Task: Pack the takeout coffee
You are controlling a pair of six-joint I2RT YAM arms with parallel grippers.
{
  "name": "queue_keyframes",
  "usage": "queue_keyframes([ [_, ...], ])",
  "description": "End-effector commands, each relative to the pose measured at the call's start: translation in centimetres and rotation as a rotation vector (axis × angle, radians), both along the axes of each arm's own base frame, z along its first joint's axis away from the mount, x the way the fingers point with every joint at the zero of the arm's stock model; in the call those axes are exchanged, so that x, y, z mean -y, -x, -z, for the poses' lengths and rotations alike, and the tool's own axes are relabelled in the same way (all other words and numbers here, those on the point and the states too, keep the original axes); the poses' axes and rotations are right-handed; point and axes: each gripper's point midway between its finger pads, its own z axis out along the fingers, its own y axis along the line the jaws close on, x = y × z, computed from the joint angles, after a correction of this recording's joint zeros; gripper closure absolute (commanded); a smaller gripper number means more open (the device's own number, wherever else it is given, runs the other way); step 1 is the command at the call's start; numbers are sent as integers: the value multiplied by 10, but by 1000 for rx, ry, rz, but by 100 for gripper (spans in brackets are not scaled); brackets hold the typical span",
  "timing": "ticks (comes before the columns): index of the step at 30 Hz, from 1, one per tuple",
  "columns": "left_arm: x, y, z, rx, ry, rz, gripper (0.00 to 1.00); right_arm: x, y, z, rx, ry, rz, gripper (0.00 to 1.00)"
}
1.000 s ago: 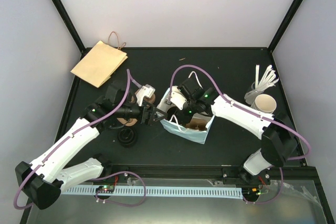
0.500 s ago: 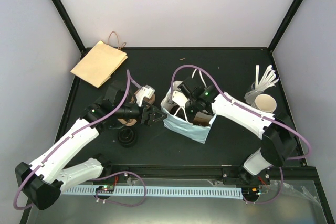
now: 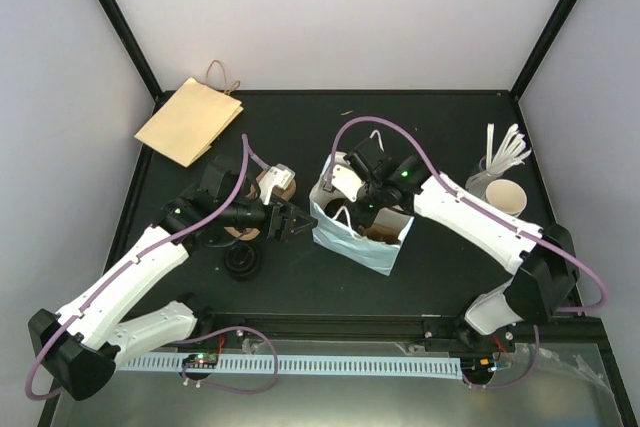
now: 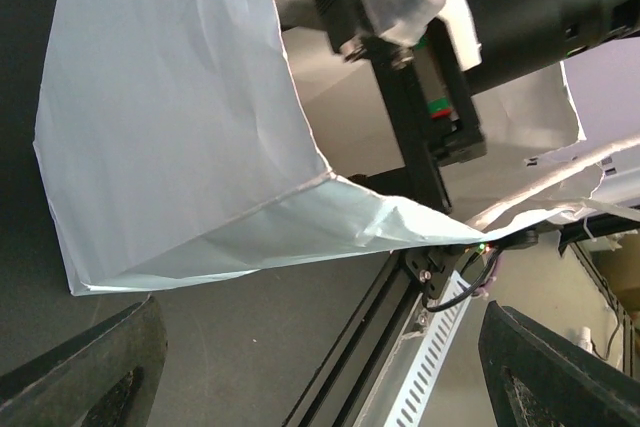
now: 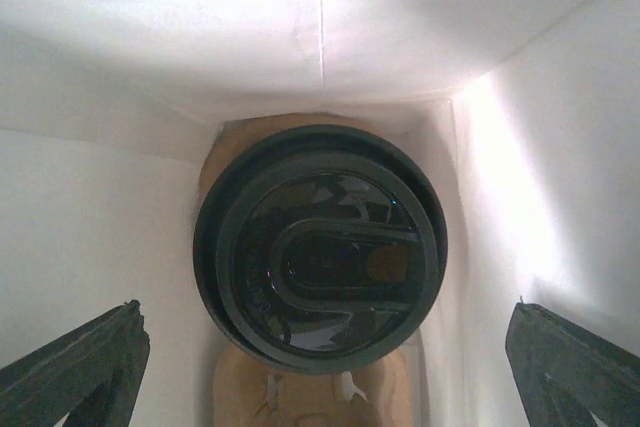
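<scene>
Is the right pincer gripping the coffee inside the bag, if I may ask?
No, the right pincer stands wide open, clear of the coffee in the bag.

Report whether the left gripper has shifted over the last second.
No. The left gripper has stayed in place in the top view, by the unmoved black lids.

Overhead cam is evenly lit and sharp, the black desk (image 3: 300, 127) swallows most shadows; inside the white bag (image 5: 150, 37) the walls blow out near the top and right; glossy lid (image 5: 320, 247) shows soft reflections, slightly soft focus
</scene>
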Motion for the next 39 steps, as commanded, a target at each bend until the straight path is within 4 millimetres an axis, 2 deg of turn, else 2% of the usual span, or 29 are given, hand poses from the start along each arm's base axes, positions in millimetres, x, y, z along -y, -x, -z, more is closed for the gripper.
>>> queue_keyframes([
  [1, -3, 0, -16, 50, 13, -3, 12, 2, -1, -27, 39, -29, 12, 0],
  [5, -4, 0, -14, 53, 6, -4, 12, 5, -1, -34, 44, -24, 27, 0],
  [15, -5, -2, -21, 70, 7, -16, 12, 4, 5, -75, 80, -116, 34, 0],
  [23, -11, -10, -41, 153, 8, -64, 9, -3, 5, -116, 147, -250, 46, 0],
  [27, -22, -18, -55, 237, -4, -134, 1, -5, 5, -149, 199, -353, 66, 0],
  [34, -48, -38, -62, 272, -97, -313, 1, -7, 13, -222, 288, -583, 81, 0],
  [39, -35, -34, -83, 353, -38, -227, 1, 5, 22, -274, 361, -746, 117, 0],
])
